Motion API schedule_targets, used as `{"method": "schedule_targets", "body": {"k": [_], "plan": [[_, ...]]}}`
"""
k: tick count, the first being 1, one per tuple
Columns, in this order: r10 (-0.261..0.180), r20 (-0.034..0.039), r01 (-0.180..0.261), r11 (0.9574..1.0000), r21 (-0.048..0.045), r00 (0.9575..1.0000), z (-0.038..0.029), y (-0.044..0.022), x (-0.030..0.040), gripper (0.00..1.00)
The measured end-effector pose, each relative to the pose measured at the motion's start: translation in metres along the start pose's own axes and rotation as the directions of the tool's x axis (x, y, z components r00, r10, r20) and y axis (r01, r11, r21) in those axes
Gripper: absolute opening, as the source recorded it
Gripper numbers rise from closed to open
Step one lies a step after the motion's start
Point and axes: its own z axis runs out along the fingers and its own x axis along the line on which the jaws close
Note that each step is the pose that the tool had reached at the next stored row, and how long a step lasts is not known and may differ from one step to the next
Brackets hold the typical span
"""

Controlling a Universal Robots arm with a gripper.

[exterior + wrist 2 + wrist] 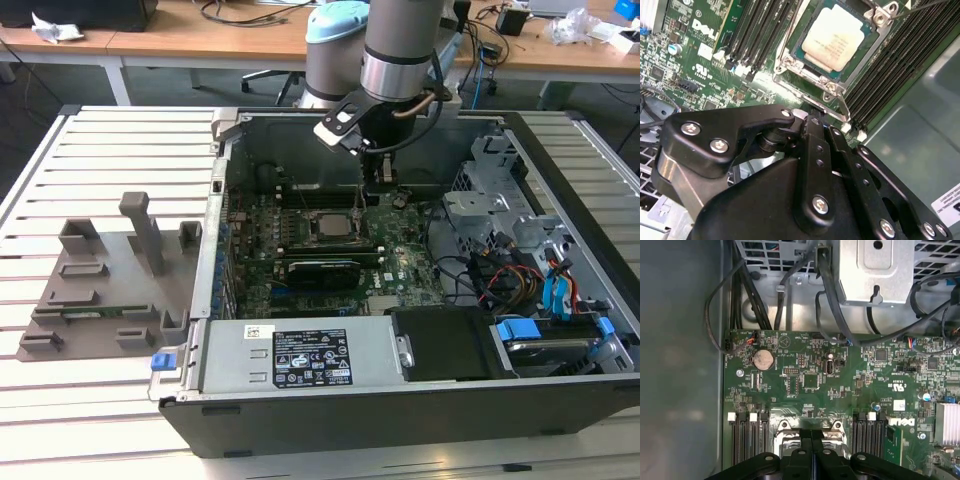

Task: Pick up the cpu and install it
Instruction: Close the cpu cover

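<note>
Exterior view: black steel computer case (400, 405) lies open, with the green motherboard (405, 268) flat inside. The grey plastic tray (100, 290) with posts stands well apart on the exterior view's left. The cpu (330, 222) sits in the metal socket frame (786, 62), just beside the gripper (361, 208) tips, toward the exterior view's left. It is square, with a matte silvery lid and no long axis. The gripper's thin black fingers are pressed together with nothing between them, tips low at the frame's edge.

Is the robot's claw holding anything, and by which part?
Nothing is held. The black pincer is shut empty, and the small silvery-white square cpu lies in its metal socket, clear of it.
</note>
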Motion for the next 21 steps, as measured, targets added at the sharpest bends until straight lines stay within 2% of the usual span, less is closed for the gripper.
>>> {"method": "schedule_targets", "body": {"k": [8,15,21], "plan": [[0.0,0.0,0.0,1.0,0.0001,1.0,0.0005,-0.01,0.0002,0.11],[0.0,-0.0001,0.0,1.0,-0.0001,1.0,0.0016,-0.0134,0.0003,0.11],[0.0,-0.0001,0.0,1.0,0.0,1.0,0.006,-0.0234,0.0008,0.11]]}}
